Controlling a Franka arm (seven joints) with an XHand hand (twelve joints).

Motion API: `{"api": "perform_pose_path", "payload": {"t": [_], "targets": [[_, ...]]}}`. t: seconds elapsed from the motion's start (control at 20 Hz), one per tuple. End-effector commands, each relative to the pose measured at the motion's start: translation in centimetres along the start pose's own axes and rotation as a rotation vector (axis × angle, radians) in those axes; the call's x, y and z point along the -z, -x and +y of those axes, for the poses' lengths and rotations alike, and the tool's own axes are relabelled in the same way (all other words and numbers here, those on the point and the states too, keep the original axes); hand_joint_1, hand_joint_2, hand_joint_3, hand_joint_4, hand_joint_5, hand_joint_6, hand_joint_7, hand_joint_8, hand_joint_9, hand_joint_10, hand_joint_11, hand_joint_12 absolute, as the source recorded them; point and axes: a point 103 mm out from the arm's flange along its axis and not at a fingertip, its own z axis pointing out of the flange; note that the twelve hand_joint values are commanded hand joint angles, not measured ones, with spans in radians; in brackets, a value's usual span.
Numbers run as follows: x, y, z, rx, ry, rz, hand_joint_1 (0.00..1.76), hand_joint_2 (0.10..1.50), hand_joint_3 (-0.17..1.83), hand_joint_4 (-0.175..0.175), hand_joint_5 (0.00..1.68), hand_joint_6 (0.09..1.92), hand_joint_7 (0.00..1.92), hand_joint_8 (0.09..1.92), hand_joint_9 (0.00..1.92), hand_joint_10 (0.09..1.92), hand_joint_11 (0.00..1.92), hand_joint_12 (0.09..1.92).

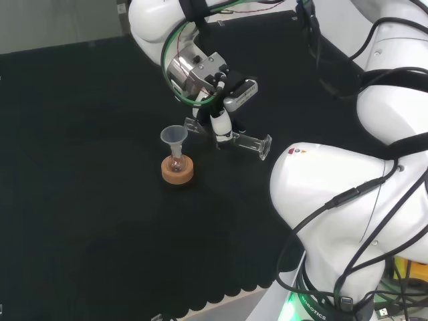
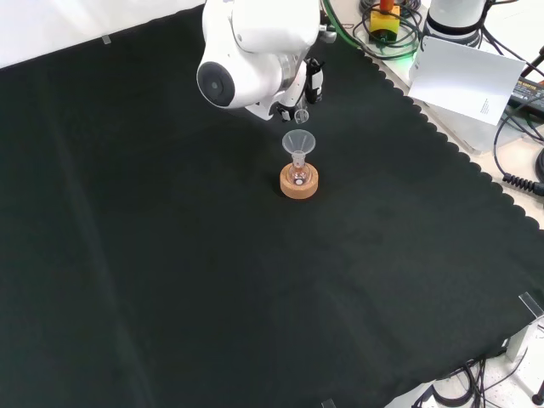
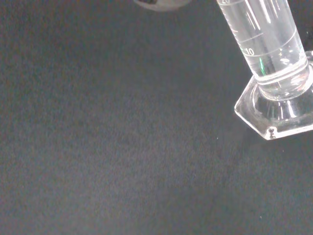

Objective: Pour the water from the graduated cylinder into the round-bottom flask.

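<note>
I see the clear glass graduated cylinder (image 1: 244,140) with a hexagonal foot, tipped nearly horizontal above the cloth. In the wrist view its tube (image 3: 264,39) has printed marks and a liquid line near the foot. The black and white hand (image 1: 221,124) is wrapped round the cylinder at its middle, fingers (image 1: 223,137) curled on the tube; foot sticks out on one side of the fingers, the mouth end on the other side, toward the funnel.

Near the fingers, to their left and a little lower in head view, stands the small clear round-bottom flask (image 1: 176,162) on a cork ring stand (image 1: 177,170), w/ a translucent plastic funnel (image 1: 174,136) in its neck. Cylinder and funnel: I cannot tell if they touch.

Surface is black cloth (image 2: 170,255) with scalloped edge; beyond it, cables and a white sheet of paper (image 2: 467,76).
</note>
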Motion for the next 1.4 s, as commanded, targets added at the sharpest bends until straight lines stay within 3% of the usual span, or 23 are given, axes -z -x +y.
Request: {"api": "perform_pose_path", "payload": {"t": [0.05,0.35,0.6,1.1,1.4], "targets": [[0.3,-0.3,0.0,-0.020,-0.056,-0.015,1.15,1.14,0.01,-0.175,0.94,1.08,1.46,0.28,1.53,0.09,1.08,0.84],[0.9,-0.7,-0.3,-0.045,-0.101,-0.032,1.15,1.14,0.01,-0.175,0.94,1.08,1.46,0.27,1.53,0.09,1.08,0.83],[1.0,-1.0,-0.2,-0.033,-0.159,-0.023,1.15,1.14,0.01,-0.175,0.94,1.08,1.47,0.27,1.54,0.09,1.08,0.83],[1.3,-1.4,-0.1,-0.006,-0.193,-0.016,1.15,1.14,0.01,-0.175,0.94,1.09,1.48,0.26,1.54,0.09,1.09,0.82],[1.7,-1.4,-0.3,-0.016,-0.209,-0.023,1.15,1.14,0.01,-0.175,0.93,1.09,1.48,0.26,1.55,0.09,1.09,0.82]]}}
